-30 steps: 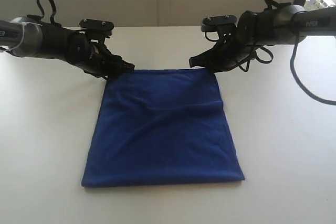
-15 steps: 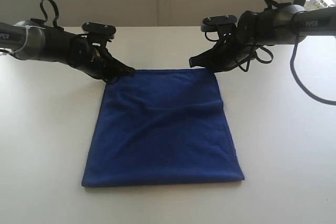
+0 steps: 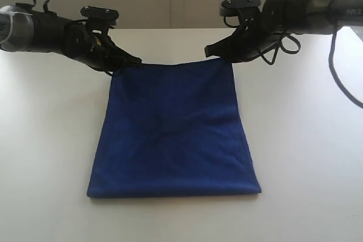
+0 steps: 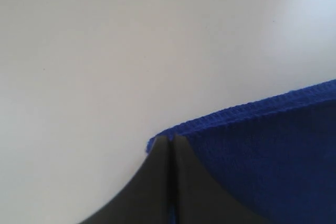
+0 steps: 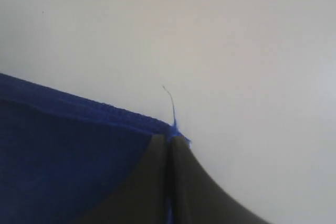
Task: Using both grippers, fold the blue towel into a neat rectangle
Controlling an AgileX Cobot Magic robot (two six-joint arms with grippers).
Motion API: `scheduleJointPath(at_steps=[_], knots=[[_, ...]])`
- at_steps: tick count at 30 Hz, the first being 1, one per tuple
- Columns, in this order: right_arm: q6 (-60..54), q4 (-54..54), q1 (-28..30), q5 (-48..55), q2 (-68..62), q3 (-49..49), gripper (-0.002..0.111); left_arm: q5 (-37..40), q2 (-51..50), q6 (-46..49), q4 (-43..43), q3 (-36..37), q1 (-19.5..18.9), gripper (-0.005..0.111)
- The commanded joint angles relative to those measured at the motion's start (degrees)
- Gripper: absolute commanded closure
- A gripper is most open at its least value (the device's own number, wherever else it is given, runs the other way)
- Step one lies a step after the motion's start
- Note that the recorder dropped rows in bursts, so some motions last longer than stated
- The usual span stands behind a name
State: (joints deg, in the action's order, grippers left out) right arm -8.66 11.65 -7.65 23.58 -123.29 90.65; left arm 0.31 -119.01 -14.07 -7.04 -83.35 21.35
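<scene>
Clearly both pinches are thin. The left gripper point(image 4: 169, 140) has its jaws pressed together on the very tip of a towel corner, with only the stitched hem showing past them. The right gripper point(image 5: 169, 139) is clamped the same way on the other far corner, where a loose thread sticks out of the seam.

Seen from the outside camera, the blue towel point(image 3: 173, 128) lies spread at the middle of the white table point(image 3: 306, 140). The held corners are at its 11 and 1 o'clock, raised a little, and its near edge lies flat at 6 o'clock.

With so little cloth in each bite, a corner could slip free if the arms pull apart or lift quickly. If one arm travels ahead of the other, the fold would probably land skewed, and the fuzzy cloth may drag and bunch.

Bare tabletop lies open at 3 and 9 o'clock. The strip at 6 o'clock looks narrower, and a wall stands behind the arms at 12.
</scene>
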Motion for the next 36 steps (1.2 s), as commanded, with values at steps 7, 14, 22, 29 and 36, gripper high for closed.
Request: scheduleJointPath(at_steps=[7,14,22,29,36], knots=[[-0.62,0.04,0.29,-4.24,-3.3,0.14,0.108,0.62,-1.59,0.5,-0.04,-0.11,-1.39,0.107],[-0.62,0.04,0.29,-5.03,-3.82,0.14,0.108,0.0,-1.62,0.5,-0.04,-0.11,-1.39,0.107],[-0.62,0.04,0.29,-5.52,-4.67,0.14,0.094,-0.31,-1.62,0.81,-0.04,-0.11,-1.39,0.063],[-0.62,0.04,0.29,-6.03,-4.8,0.14,0.055,-0.31,-1.62,0.95,-0.04,-0.11,-1.39,0.033],[-0.62,0.04,0.29,0.19,-2.37,0.14,0.056,3.68,-0.54,1.04,-0.04,-0.11,-1.39,0.04]])
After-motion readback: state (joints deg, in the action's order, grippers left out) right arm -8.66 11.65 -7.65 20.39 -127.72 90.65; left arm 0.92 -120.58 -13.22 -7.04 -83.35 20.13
